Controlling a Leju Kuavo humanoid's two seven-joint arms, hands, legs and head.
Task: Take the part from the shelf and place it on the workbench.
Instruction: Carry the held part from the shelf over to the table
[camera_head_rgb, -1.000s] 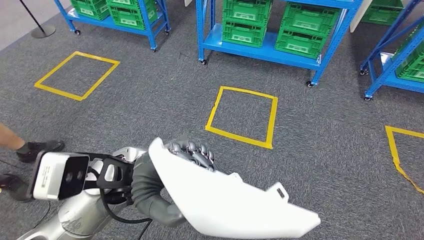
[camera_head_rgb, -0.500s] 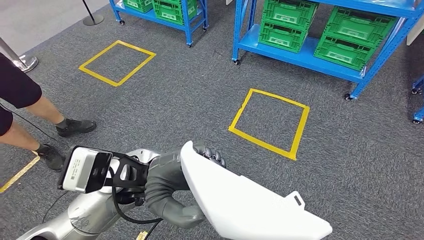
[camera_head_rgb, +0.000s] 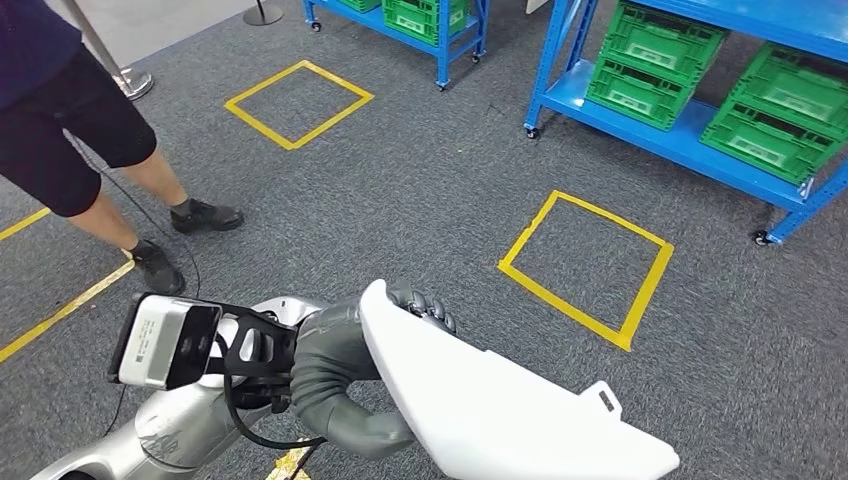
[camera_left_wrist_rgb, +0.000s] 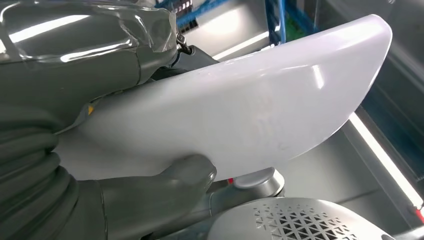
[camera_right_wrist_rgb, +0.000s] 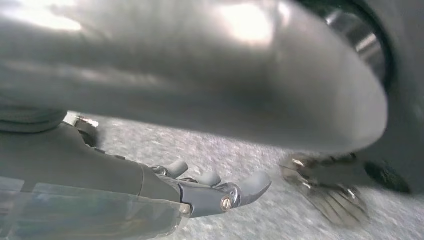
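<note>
1 long white curved part (camera_head_rgb: 500, 410) is carried in the left hand (camera_head_rgb: 350, 375), thumb (camera_left_wrist_rgb: 185, 175) and fingers clamped across its near end; its long axis runs rightward, low over the carpet. The right hand (camera_right_wrist_rgb: 210, 192) hangs with fingers apart, holding nothing. 2 blue shelf racks (camera_head_rgb: 690, 130) hold at least 6 green crates (camera_head_rgb: 655, 65); 2 yellow tape squares (camera_head_rgb: 585, 265) mark the floor, and 1 person (camera_head_rgb: 90, 130) stands at left.

The long white moulded plastic part (camera_head_rgb: 500, 410) held in the left hand (camera_head_rgb: 345, 375) juts out low across the robot's front, blocking that side. Ahead, grey carpet floor (camera_head_rgb: 420, 200) lies open around the yellow tape square (camera_head_rgb: 585, 265). A person's legs (camera_head_rgb: 120, 190) stand close on the left; blue wheeled metal shelves (camera_head_rgb: 690, 130) with green plastic crates (camera_head_rgb: 655, 65) close off the far side.
</note>
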